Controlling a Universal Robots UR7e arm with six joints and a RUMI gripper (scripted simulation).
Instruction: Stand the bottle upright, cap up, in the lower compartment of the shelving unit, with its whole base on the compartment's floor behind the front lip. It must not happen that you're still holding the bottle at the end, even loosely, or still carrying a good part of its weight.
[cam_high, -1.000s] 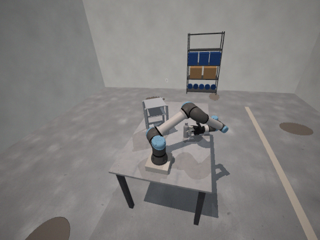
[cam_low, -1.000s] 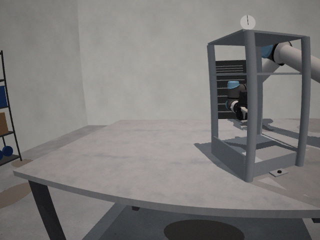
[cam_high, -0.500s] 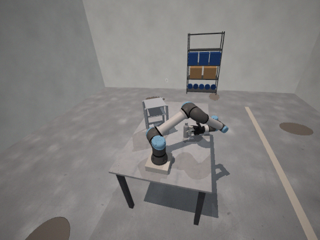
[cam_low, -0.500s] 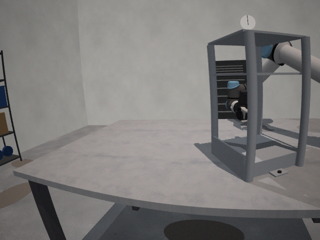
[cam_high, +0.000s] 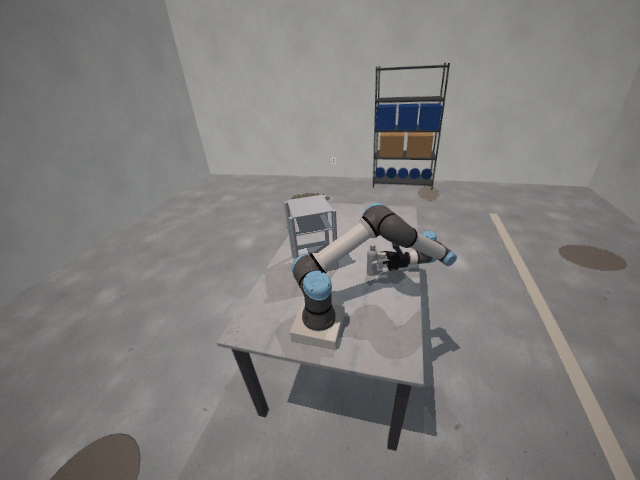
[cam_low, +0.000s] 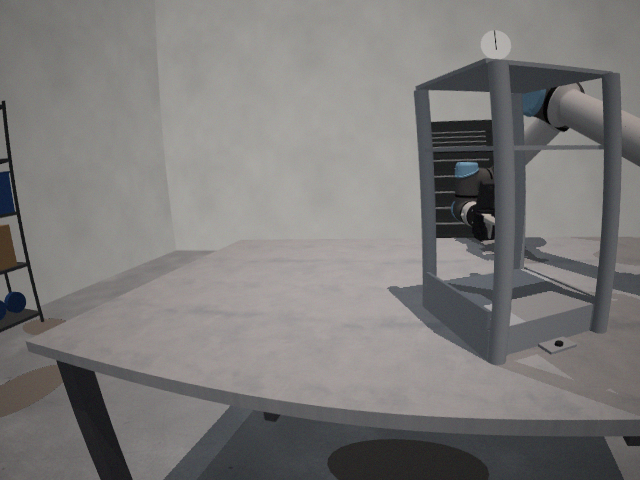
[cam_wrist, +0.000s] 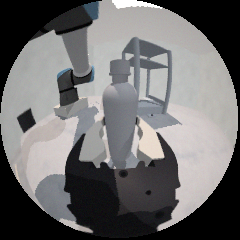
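Observation:
The grey bottle (cam_high: 371, 260) stands upright on the table, cap up, right of the arm's forearm. In the wrist view the bottle (cam_wrist: 119, 117) sits between my fingers, cap towards the top. My gripper (cam_high: 381, 261) reaches in from the right and is shut on the bottle's body; it also shows in the wrist view (cam_wrist: 120, 142). The grey shelving unit (cam_high: 310, 225) stands at the table's back left, apart from the bottle. In the exterior view the unit (cam_low: 511, 206) fills the right side; its lower compartment (cam_low: 516, 297) is empty, and a post hides the bottle.
The robot base (cam_high: 316, 330) sits on a white block at the table's front. A small plate with a black knob (cam_low: 556, 345) lies by the unit's front post. A tall storage rack (cam_high: 408, 126) stands far off at the back wall.

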